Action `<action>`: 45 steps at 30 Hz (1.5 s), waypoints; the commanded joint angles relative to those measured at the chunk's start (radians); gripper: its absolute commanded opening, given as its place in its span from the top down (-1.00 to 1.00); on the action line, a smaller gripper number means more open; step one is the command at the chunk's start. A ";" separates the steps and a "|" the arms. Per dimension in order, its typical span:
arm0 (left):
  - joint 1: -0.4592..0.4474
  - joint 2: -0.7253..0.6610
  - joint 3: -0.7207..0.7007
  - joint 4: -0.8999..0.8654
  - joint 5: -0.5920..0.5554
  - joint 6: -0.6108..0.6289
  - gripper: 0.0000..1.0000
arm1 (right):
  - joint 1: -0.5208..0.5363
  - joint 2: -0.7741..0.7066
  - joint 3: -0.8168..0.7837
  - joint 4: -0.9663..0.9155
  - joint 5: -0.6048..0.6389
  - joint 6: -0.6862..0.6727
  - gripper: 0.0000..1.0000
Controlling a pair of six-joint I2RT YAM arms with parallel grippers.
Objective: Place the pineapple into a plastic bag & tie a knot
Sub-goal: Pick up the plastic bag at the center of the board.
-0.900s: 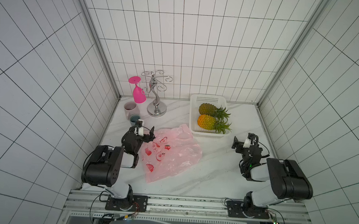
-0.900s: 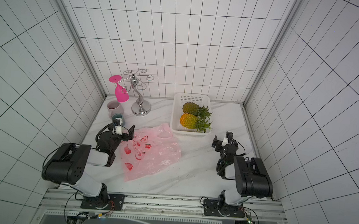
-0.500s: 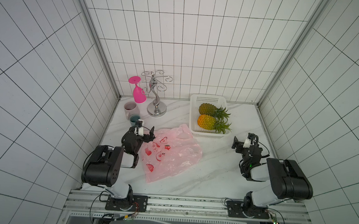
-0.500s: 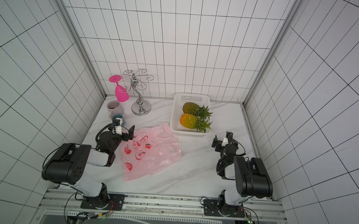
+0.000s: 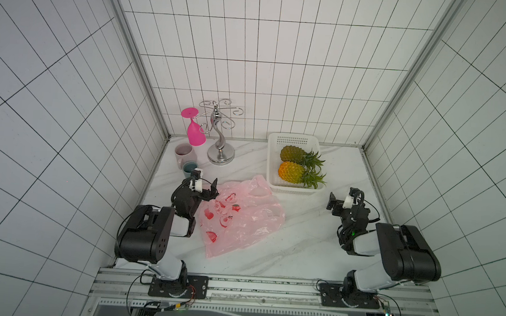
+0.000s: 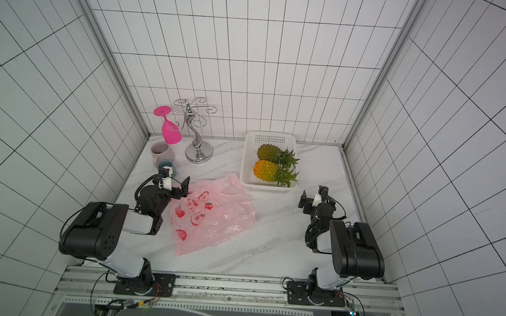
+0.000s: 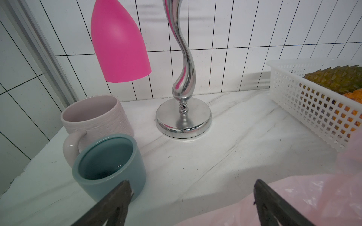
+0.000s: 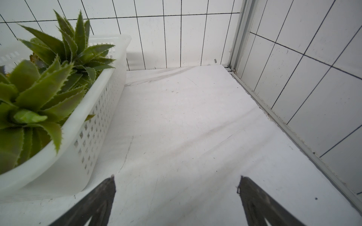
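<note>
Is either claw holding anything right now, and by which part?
Nothing is held. The left claw stands open at the plastic bag's edge, gripping none of it; the right claw is open over the table.

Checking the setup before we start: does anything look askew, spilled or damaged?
Nothing stands out. The plastic bag lies crumpled beside the basket; both pineapples lie inside it; the mugs stand upright; the pink glass hangs from its rack.
</note>
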 commanded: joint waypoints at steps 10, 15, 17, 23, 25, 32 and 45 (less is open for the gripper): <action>-0.007 -0.019 0.009 0.018 -0.061 -0.004 -0.96 | -0.033 -0.030 0.062 0.027 -0.041 -0.004 -0.99; -0.104 -0.259 0.106 -0.392 -0.322 -0.039 -0.96 | -0.031 -0.262 0.087 -0.206 0.079 0.075 -0.99; -0.169 -0.351 0.171 -0.562 -0.422 -0.104 -0.94 | -0.032 -0.358 0.096 -0.315 0.208 0.274 -0.99; -0.259 -0.596 0.250 -0.838 -0.290 -0.398 -0.83 | -0.066 -0.591 0.195 -0.735 -0.044 0.533 -0.20; -0.262 -0.653 0.275 -0.942 -0.136 -0.465 -0.50 | -0.063 -0.617 0.256 -0.865 -0.281 0.535 0.14; -0.332 -0.697 0.315 -1.280 0.175 -0.630 0.28 | 0.255 -0.627 0.315 -1.002 -0.562 0.487 -0.16; -0.452 -0.535 0.302 -1.354 0.165 -0.727 0.26 | 0.615 -0.258 0.544 -1.029 -0.525 0.235 -0.57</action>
